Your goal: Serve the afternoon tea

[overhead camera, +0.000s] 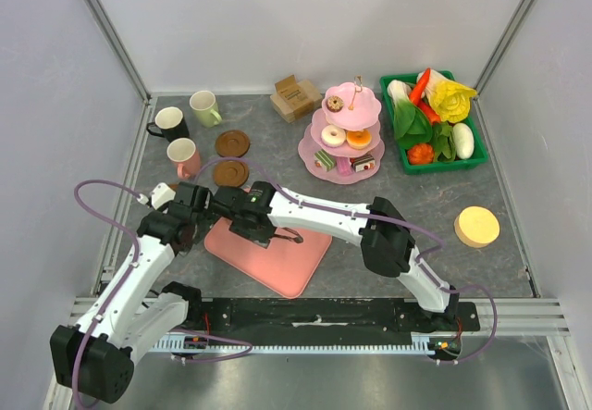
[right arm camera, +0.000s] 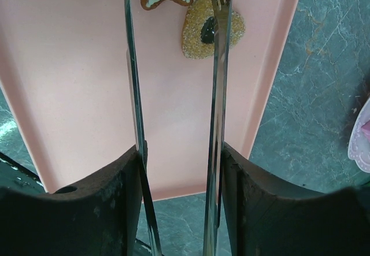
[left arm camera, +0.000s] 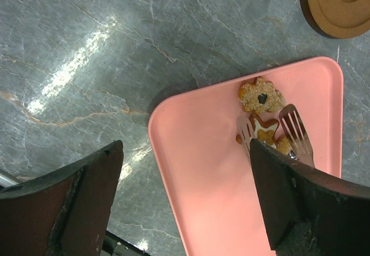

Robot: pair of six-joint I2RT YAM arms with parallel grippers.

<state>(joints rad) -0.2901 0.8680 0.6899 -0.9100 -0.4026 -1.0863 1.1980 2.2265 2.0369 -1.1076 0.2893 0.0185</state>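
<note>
My right gripper (right arm camera: pixel 182 152) is shut on a pair of metal tongs (right arm camera: pixel 217 94) held over the pink tray (right arm camera: pixel 75 94). The tong tips (left arm camera: pixel 296 130) straddle a star cookie (left arm camera: pixel 265 130), with a flower cookie (left arm camera: pixel 261 94) right beside it. My left gripper (left arm camera: pixel 185 152) hangs open above the tray's near-left corner, holding nothing. In the top view both grippers (overhead camera: pixel 190 202) (overhead camera: pixel 242 208) meet at the tray's left end. A black mug (overhead camera: pixel 169 123), a pale green mug (overhead camera: pixel 204 107) and a pink mug (overhead camera: pixel 184 156) stand at the back left by two brown coasters (overhead camera: pixel 232 142).
A pink tiered stand (overhead camera: pixel 320 158) with donuts and cake slices stands at the back centre. Right of it is a green basket (overhead camera: pixel 444 166) of toy vegetables. A small cardboard box (overhead camera: pixel 294 97) sits behind the stand, and a yellow round block (overhead camera: pixel 476 226) lies at the right.
</note>
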